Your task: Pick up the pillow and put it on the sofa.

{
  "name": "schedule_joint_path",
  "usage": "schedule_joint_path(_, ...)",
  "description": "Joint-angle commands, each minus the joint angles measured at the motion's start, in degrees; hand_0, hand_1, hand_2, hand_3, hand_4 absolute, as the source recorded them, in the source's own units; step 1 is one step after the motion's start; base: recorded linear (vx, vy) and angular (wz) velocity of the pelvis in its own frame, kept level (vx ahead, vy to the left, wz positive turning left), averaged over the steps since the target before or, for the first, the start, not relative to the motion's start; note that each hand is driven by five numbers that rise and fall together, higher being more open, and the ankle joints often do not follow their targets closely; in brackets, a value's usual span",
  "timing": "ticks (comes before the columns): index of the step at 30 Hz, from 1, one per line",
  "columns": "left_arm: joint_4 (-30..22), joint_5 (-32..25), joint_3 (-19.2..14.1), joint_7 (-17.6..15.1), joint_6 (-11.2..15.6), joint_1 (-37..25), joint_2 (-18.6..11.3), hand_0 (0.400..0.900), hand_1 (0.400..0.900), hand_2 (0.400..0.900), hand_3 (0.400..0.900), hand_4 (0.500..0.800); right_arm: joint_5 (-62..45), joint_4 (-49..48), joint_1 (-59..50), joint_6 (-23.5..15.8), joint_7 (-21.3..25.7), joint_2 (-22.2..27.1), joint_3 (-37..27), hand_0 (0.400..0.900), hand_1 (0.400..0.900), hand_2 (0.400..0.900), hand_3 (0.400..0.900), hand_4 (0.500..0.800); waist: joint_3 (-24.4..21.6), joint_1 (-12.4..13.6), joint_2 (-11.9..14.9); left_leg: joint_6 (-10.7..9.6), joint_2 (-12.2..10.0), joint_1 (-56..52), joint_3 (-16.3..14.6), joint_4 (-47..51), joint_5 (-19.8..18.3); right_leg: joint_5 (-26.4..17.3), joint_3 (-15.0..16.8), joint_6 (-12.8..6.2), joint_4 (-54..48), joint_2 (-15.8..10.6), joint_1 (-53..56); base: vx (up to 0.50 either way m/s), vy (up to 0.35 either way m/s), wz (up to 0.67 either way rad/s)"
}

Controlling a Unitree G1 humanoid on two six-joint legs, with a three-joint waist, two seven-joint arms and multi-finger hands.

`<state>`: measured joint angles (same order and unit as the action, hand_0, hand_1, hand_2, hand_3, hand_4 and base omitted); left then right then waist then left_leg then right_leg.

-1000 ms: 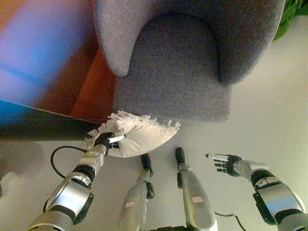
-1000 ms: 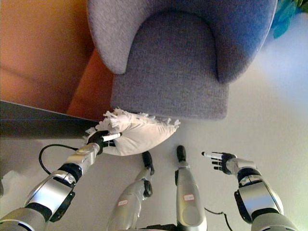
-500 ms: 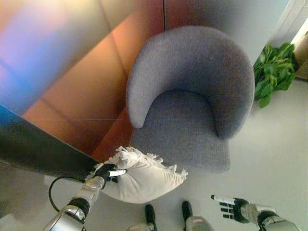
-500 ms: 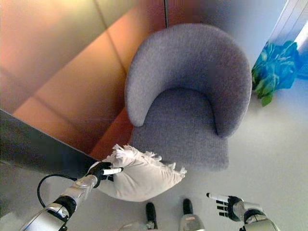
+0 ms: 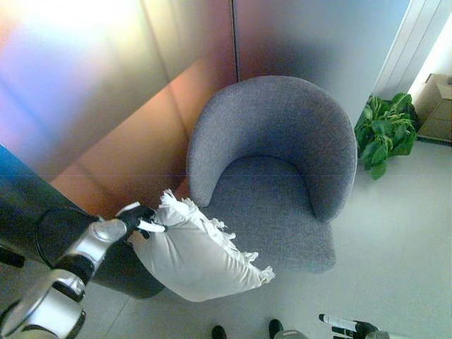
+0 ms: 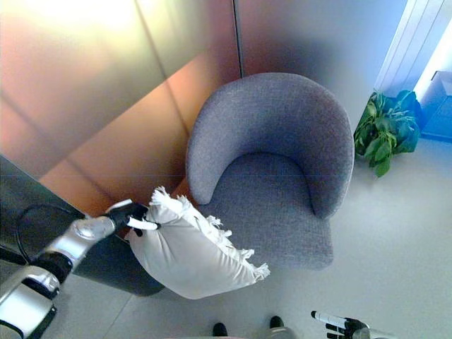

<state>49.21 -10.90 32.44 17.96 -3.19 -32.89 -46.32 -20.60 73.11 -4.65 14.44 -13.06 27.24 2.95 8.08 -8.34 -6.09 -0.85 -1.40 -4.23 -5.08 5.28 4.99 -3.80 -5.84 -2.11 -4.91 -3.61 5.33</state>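
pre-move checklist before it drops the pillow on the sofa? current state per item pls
1. Grip: left hand pinches the pillow at its upper left corner - ok.
2. Pillow off the floor: it hangs from that corner, its lower edge looks clear of the floor - ok.
3. Sofa seat free: nothing lies on the grey cushion - ok.
4. Pillow over the seat: mostly left of and in front of the seat, only its fringed edge overlaps the front left corner - not ok.
5. Right hand: at the bottom edge, away from the pillow - ok.
6. Plant right of the sofa, out of the path - ok.

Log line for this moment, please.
left robot hand: gripping pillow corner | pillow: beside sofa front | right robot hand: idle
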Motion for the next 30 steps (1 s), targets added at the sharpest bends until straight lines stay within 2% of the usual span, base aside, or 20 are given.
schedule_joint_path(1, -0.2, -0.4, -2.8, -1.2, 2.7, -20.3, -7.6, 0.4, 0.4, 0.4, 0.4, 0.5, -1.3, 2.9, 1.1, -1.2, 0.0, 1.9, 0.0, 0.9, 0.9, 0.9, 0.9, 0.8, -5.6, -1.2, -1.0, -1.2, 4.0, -4.7, -3.5, -1.8, -8.7, 3.7, 1.6, -4.8, 2.9, -0.8, -0.1, 0.03, -0.023, -0.11)
schedule_joint_path(3, 0.3, 0.1, -0.3, -0.5, 1.0, -25.2, -8.9, 0.4, 0.4, 0.4, 0.4, 0.5, -2.2, 3.1, 1.7, -1.3, 0.7, 1.7, -0.1, 0.9, 0.9, 0.9, 0.9, 0.8, -5.9, -2.1, -1.6, -1.3, 4.0, -4.7, -3.8, -1.8, -8.6, 3.6, 2.2, -4.94, 2.7, -0.7, -0.2, 0.02, -0.031, -0.12)
schedule_joint_path(6, 1.7, -0.4, 2.6, -0.1, 0.1, -30.3, -9.5, 0.4, 0.4, 0.4, 0.4, 0.5, -3.4, 3.3, 2.1, -1.6, 1.1, 1.4, -0.2, 0.9, 0.9, 0.9, 0.9, 0.8, -6.0, -2.9, -2.0, -1.4, 3.9, -4.7, -4.4, -2.0, -8.6, 3.4, 2.7, -5.16, 2.6, -0.5, -0.5, 0.01, -0.047, -0.14)
schedule_joint_path(9, 2.2, -0.4, 4.7, -0.3, -0.7, -33.5, -9.3, 0.4, 0.4, 0.4, 0.4, 0.5, -4.1, 3.1, 2.2, -1.5, 1.2, 1.2, -0.2, 0.9, 0.9, 0.9, 0.9, 0.8, -6.0, -3.6, -2.4, -1.4, 3.9, -4.7, -4.7, -2.0, -8.6, 3.1, 3.2, -5.23, 2.3, -0.3, -0.6, 0.01, -0.04, -0.14)
schedule_joint_path(14, 1.9, -0.2, 7.7, -2.7, -1.9, -37.7, -7.5, 0.4, 0.4, 0.4, 0.4, 0.5, -5.7, 2.6, 2.7, -1.0, 2.1, 0.2, 0.2, 0.9, 0.9, 0.9, 0.9, 0.8, -6.3, -5.3, -3.5, -1.6, 3.6, -4.8, -6.0, -1.9, -8.4, 2.6, 4.4, -5.45, 1.8, 0.2, -1.0, 0.02, -0.045, -0.19)
schedule_joint_path(19, 0.4, -0.5, 8.5, -5.1, -3.9, -39.8, -5.6, 0.4, 0.4, 0.4, 0.4, 0.5, -6.9, 2.3, 3.3, -0.4, 3.3, -0.7, -0.2, 0.9, 0.9, 0.9, 0.9, 0.8, -6.4, -6.6, -4.2, -1.8, 3.3, -4.7, -7.4, -2.0, -8.3, 2.2, 5.0, -5.61, 1.2, 0.5, -1.4, 0.02, -0.055, -0.15)
schedule_joint_path(26, -1.5, -1.5, 9.2, -7.6, -5.0, -40.6, -2.5, 0.4, 0.4, 0.4, 0.4, 0.5, -8.1, 2.7, 4.6, 0.3, 3.9, -1.5, -0.9, 0.9, 0.9, 0.9, 0.9, 0.8, -6.5, -8.4, -4.7, -1.8, 2.9, -4.6, -9.1, -1.9, -8.2, 2.0, 5.8, -5.79, 1.1, 0.8, -2.1, 0.03, -0.062, -0.12)
schedule_joint_path(30, -2.6, -2.4, 9.1, -9.1, -6.5, -40.8, -1.2, 0.4, 0.4, 0.4, 0.4, 0.5, -8.0, 2.8, 5.3, -0.2, 3.6, -1.8, -1.4, 0.9, 0.9, 0.9, 0.9, 0.8, -6.6, -9.1, -4.9, -1.7, 2.8, -4.6, -9.6, -2.0, -8.3, 2.0, 6.1, -5.84, 1.2, 1.0, -2.3, 0.03, -0.054, -0.1)
